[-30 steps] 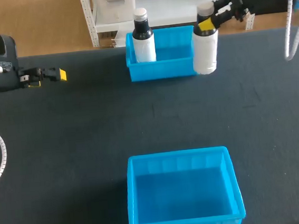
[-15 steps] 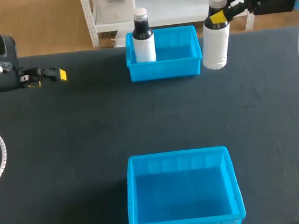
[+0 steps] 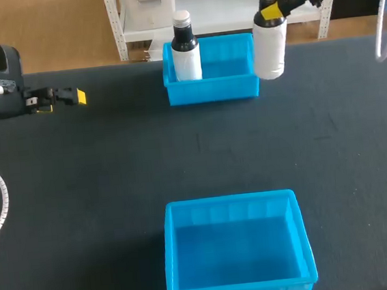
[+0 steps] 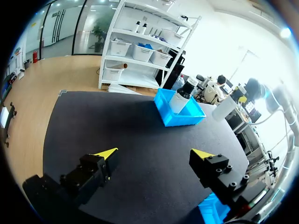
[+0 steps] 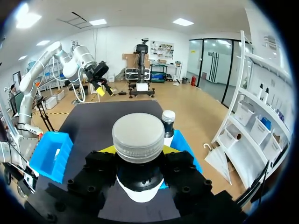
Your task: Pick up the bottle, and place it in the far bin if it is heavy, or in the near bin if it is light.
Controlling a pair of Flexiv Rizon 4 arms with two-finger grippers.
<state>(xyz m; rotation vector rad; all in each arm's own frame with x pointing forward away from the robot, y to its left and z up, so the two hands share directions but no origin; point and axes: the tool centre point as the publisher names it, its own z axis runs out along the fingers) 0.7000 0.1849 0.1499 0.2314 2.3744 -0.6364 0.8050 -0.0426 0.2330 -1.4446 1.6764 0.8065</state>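
My right gripper (image 3: 274, 8) is shut on the neck of a white bottle (image 3: 269, 45) with a grey cap, which hangs upright in the air at the right end of the far blue bin (image 3: 209, 92). From the right wrist, the cap (image 5: 138, 136) sits between the fingers of that gripper (image 5: 139, 156). A second white bottle (image 3: 185, 50) with a black neck stands in the far bin's left corner. The near blue bin (image 3: 230, 200) holds nothing. My left gripper (image 3: 72, 96) stays open over the table's far left, its fingers (image 4: 105, 154) wide apart with nothing between them.
The black tabletop (image 3: 114, 180) stretches between the two bins. In the left wrist view the far bin (image 4: 183, 117) with its bottle (image 4: 182, 95) lies well ahead, and a corner of the near bin (image 4: 212, 210) shows beside the gripper.
My right gripper has lifted the bottle higher, swinging it first to the right and then back left toward the far bin's right end. The left arm has not moved.
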